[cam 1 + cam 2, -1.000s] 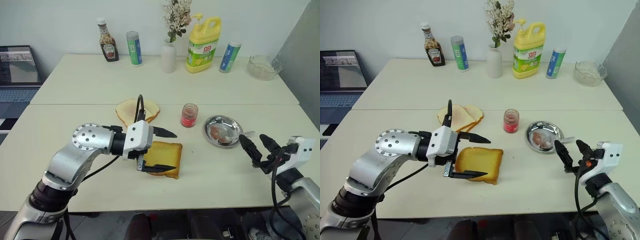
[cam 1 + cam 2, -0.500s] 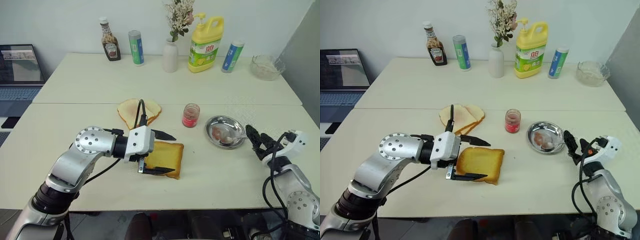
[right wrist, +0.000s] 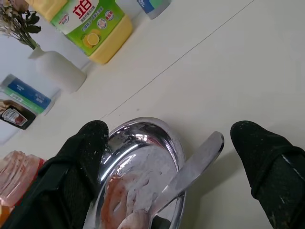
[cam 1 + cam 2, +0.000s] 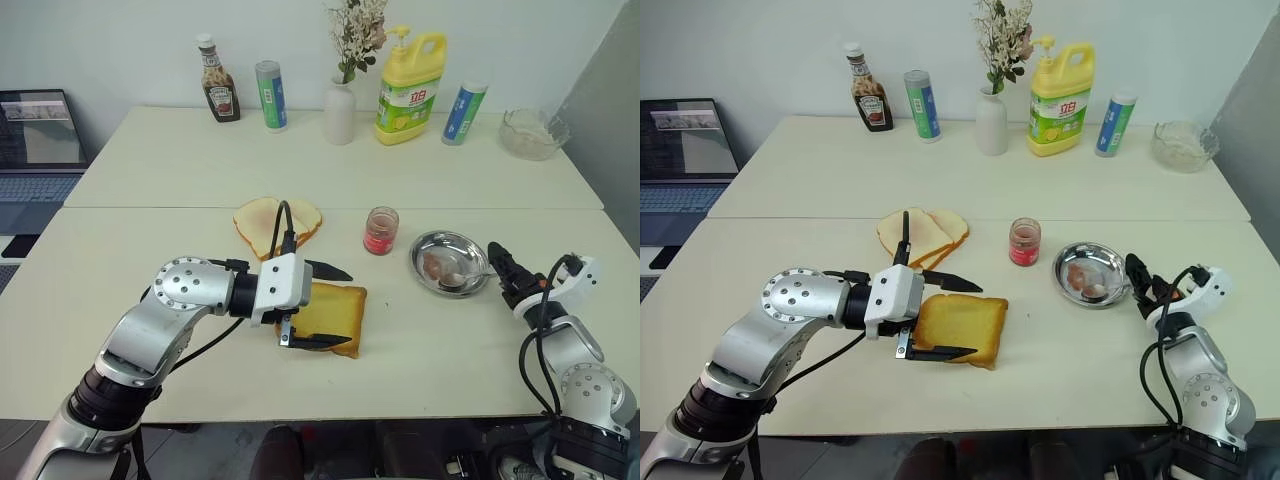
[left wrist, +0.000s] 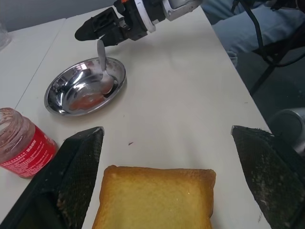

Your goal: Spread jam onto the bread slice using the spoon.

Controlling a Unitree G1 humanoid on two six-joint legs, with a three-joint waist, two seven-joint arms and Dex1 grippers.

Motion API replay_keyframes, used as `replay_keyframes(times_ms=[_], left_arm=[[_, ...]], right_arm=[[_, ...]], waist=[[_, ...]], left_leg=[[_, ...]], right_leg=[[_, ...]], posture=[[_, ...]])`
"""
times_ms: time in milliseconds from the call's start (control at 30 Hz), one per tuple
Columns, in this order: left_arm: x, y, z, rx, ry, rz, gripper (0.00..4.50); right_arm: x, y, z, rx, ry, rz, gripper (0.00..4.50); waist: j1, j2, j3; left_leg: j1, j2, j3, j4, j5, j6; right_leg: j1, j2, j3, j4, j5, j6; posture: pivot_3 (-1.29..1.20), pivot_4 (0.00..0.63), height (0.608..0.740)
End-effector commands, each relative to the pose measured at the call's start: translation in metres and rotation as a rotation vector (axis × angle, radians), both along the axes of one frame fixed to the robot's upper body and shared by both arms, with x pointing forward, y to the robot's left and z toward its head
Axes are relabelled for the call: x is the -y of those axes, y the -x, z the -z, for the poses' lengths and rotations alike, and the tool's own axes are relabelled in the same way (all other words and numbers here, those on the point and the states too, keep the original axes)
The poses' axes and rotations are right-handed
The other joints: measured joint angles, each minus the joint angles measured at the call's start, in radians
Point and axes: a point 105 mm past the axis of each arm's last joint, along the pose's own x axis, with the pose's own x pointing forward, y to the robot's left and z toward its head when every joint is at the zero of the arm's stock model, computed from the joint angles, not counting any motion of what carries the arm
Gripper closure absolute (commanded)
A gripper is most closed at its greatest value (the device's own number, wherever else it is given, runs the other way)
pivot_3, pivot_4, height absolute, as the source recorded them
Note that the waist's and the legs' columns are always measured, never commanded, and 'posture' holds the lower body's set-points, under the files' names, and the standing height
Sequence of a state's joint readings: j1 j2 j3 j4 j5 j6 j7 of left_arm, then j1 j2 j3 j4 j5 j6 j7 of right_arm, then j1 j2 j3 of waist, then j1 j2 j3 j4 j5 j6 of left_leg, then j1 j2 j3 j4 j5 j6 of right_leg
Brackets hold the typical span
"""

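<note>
Spread wide, my right gripper (image 4: 503, 266) sits just beside the steel dish (image 4: 428, 248) — the spoon (image 4: 468, 277) rests bowl-down in it, handle aimed at those fingers. Left wrist view: my left gripper (image 5: 169, 179), fingers apart, straddles the bread slice (image 5: 155, 196); jam (image 5: 21, 143) stands beside. Right wrist view: the handle points out over the rim between my fingers.

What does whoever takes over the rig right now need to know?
Left hand: open, straddling the thick golden-yellow bread slice, which lies bare.
Right hand: open, fingers either side of the small silver metal spoon handle, not gripped.
Spoon bowl rests in the round steel dish.
Red-pink jam, in a clear glass jar, stands left of the dish.
Done: nothing spread.
Left: grip spoon, scoop jam, spread.
</note>
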State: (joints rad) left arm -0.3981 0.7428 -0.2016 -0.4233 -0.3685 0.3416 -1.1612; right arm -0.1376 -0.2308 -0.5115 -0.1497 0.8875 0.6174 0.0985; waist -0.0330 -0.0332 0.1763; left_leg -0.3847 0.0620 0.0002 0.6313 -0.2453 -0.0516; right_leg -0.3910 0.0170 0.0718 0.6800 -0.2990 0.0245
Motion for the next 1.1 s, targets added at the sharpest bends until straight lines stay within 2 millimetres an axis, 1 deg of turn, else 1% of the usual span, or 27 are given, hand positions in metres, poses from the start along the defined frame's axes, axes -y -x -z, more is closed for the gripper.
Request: replay_keyframes(times_ms=[33,133,233,433,500,600,900,1000,1100], left_arm=[[0.003,0.002,-0.007,0.043,0.003,0.016,0.03],[0.003,0.002,-0.007,0.042,0.003,0.015,0.03],[0.003,0.002,-0.006,0.042,0.003,0.015,0.0],[0.003,0.001,-0.006,0.046,0.002,0.013,0.0],[0.003,0.0,-0.006,0.047,0.002,0.012,0.0],[0.003,0.0,-0.006,0.05,0.004,0.008,0.0],[0.002,-0.003,-0.006,0.052,0.015,-0.012,0.0],[0.001,-0.006,-0.009,0.043,0.041,-0.04,0.0],[-0.003,-0.016,-0.015,0.04,0.08,-0.105,0.0]], right_arm=[[0.001,0.001,-0.011,0.046,-0.024,-0.001,0.0],[-0.003,0.0,-0.01,0.046,-0.054,-0.018,0.0],[-0.005,-0.001,-0.008,0.035,-0.084,-0.021,0.61],[-0.004,-0.003,-0.013,0.035,-0.088,-0.011,2.73],[-0.003,-0.003,-0.015,0.043,-0.095,-0.011,3.57],[-0.002,-0.002,-0.017,0.046,-0.091,-0.011,4.49],[-0.002,0.002,-0.031,0.091,-0.103,-0.03,4.49],[-0.006,0.004,-0.041,0.132,-0.096,-0.052,4.49],[-0.012,0.006,-0.055,0.184,-0.042,-0.088,4.49]], waist=[[0.0,0.0,0.0],[0.0,0.0,0.0],[0.0,0.0,0.0],[0.0,0.0,0.0],[0.0,0.0,0.0],[0.0,0.0,0.0],[0.0,0.001,0.0],[0.0,0.001,0.0],[0.0,0.001,0.0]], left_leg=[[0.0,0.0,0.0,0.0,0.0,0.0],[0.0,0.0,0.0,0.0,0.0,0.0],[0.0,0.0,0.0,0.0,0.0,0.0],[0.0,0.0,0.0,0.0,0.0,0.0],[0.0,0.0,0.0,0.0,0.0,0.0],[0.0,0.0,0.0,0.0,0.0,0.0],[0.0,0.0,0.0,0.0,0.0,0.0],[0.0,0.0,0.0,0.0,0.0,0.0],[0.0,0.0,0.0,0.0,0.0,0.0]], right_leg=[[0.0,0.0,0.0,0.0,0.0,0.0],[0.0,0.0,0.0,0.0,0.0,0.0],[0.0,0.0,0.0,0.0,0.0,0.0],[0.0,0.0,0.0,0.0,0.0,0.0],[0.0,0.0,0.0,0.0,0.0,0.0],[0.0,0.0,0.0,0.0,0.0,0.0],[0.0,0.0,0.0,0.0,0.0,0.0],[0.0,0.0,0.0,0.0,0.0,0.0],[0.0,0.0,0.0,0.0,0.0,0.0]], posture=[[0.0,0.15,0.74],[0.0,0.15,0.74],[0.0,0.15,0.74],[0.0,0.15,0.74],[0.0,0.15,0.74],[0.0,0.15,0.74],[0.0,0.15,0.74],[0.0,0.15,0.74],[0.0,0.15,0.74]])
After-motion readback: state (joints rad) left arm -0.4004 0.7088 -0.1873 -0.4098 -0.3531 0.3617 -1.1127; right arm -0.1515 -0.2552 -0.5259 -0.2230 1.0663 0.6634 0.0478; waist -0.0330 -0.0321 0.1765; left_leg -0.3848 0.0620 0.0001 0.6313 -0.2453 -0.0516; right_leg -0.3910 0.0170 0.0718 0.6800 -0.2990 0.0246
